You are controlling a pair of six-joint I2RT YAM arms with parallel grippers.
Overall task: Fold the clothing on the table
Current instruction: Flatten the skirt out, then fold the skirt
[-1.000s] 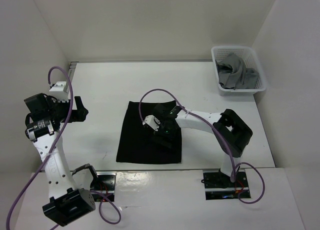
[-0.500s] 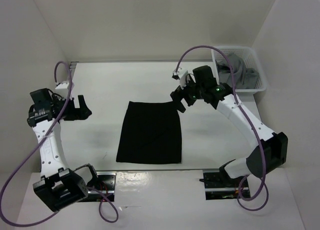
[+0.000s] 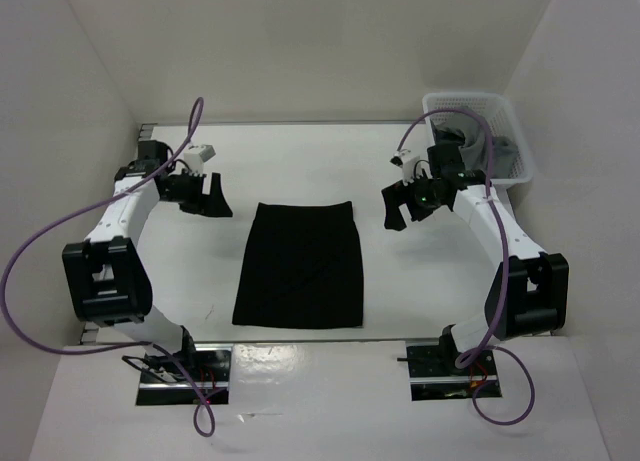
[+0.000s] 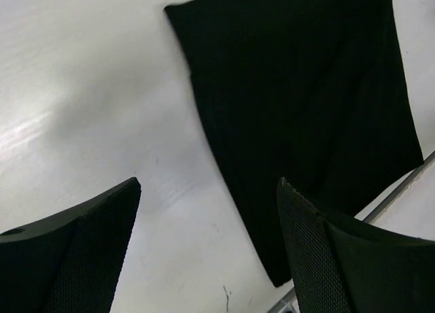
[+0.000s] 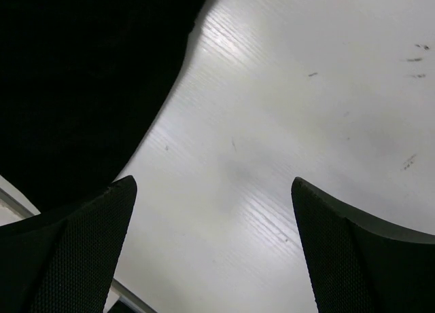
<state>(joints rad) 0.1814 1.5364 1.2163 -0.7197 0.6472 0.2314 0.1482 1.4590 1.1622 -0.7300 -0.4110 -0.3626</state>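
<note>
The black clothing [image 3: 300, 266] lies flat on the white table [image 3: 300, 161], a smooth rectangle narrower at its far edge. My left gripper [image 3: 213, 198] hovers open just left of the clothing's far left corner, apart from it. In the left wrist view the clothing [image 4: 299, 89] fills the upper right, and bare table and the clothing's edge show between the left gripper [image 4: 207, 187] fingers. My right gripper [image 3: 398, 209] hovers open to the right of the far right corner. In the right wrist view the right gripper [image 5: 212, 184] frames bare table, with the clothing [image 5: 81, 75] at upper left.
A white slotted basket [image 3: 515, 146] holding a grey garment [image 3: 470, 141] stands at the far right corner, close behind the right arm. A thin metal rail [image 4: 401, 191] runs along the table's near edge. White walls enclose the table on three sides.
The right arm lifted off the clothing and swung out to its far right corner. The left arm swung in from the far left to the far left corner. The clothing stayed flat.
</note>
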